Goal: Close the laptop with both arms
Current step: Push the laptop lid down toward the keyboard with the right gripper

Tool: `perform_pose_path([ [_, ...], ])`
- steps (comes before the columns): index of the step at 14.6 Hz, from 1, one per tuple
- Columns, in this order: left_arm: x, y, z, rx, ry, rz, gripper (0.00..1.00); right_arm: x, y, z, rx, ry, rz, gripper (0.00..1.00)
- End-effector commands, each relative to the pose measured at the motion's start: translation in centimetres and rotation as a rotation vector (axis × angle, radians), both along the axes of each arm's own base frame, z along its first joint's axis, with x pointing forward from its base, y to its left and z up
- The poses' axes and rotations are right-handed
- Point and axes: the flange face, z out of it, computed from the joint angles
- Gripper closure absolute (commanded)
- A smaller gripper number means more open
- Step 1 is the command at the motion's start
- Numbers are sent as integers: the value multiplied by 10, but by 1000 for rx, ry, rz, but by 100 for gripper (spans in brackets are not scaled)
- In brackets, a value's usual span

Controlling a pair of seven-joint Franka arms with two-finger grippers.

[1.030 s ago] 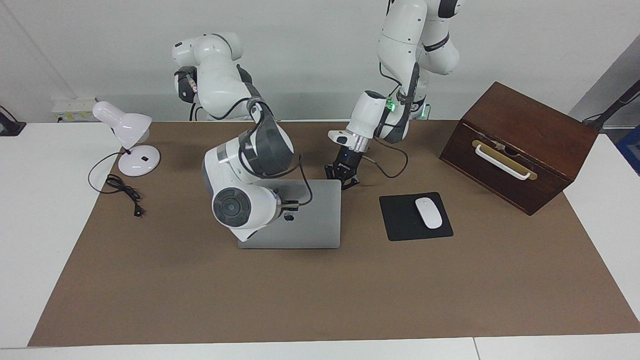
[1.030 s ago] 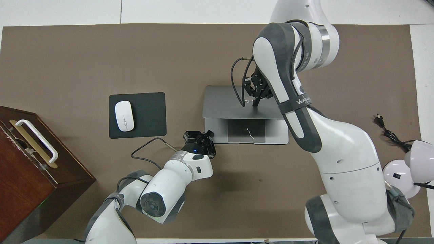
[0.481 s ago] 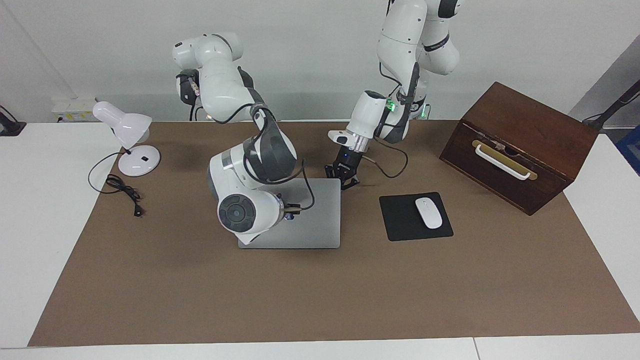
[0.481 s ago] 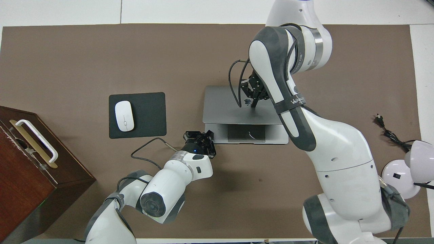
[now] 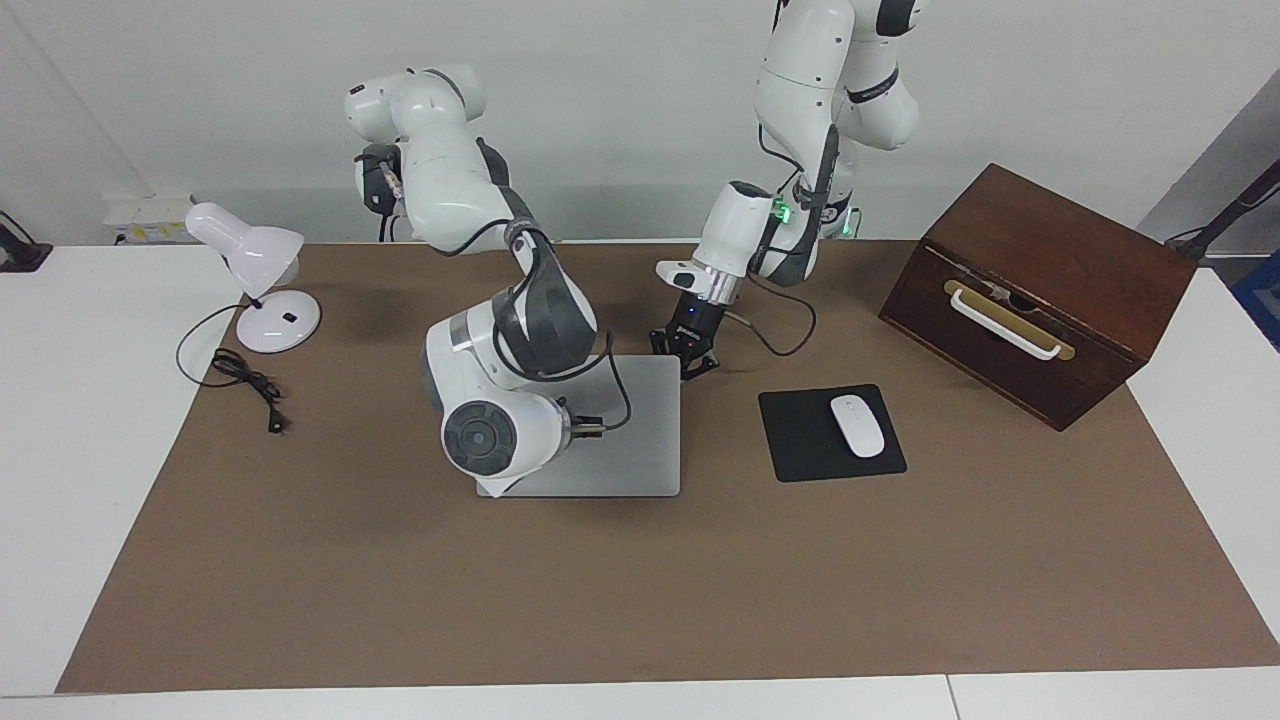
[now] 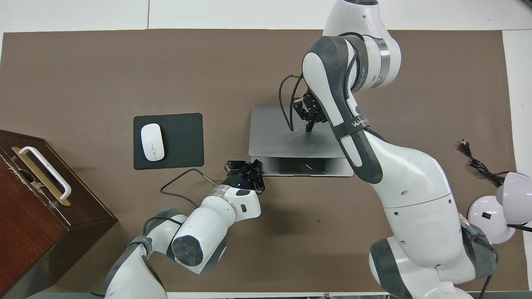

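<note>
left tool (image 6: 244, 169): black, fingers spread apart, set at the laptop's corner nearest the robots, toward the mouse pad (image 6: 168, 140); whether it touched the base could not be told.
laptop (image 6: 286, 137): thin, flat, silver-grey metal, mid-surface (image 5: 300, 600) on brown matte covering. lid nearly down; only a narrow strip of base and dark trackpad showed at the robots' edge.
right tool (image 6: 311, 114): black, on the lid's upper face, largely hidden under its white arm; finger state could not be told.
step, as judged: final lowering of the lid. next move would call for a gentle press down until the lid sat flush, the base held steady.
mouse (image 6: 152, 142): white, smooth, oval, on the flat black pad.
</note>
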Motion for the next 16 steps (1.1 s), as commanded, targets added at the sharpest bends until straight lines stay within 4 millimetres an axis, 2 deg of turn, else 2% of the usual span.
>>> perform_pose_path([
  [1,-16,4,-35,61,52,-16,100,0,14,-12,14,5,-40,100],
  [16,-15,5,-35,61,52,-14,100,3,17,-28,8,1,-56,100],
])
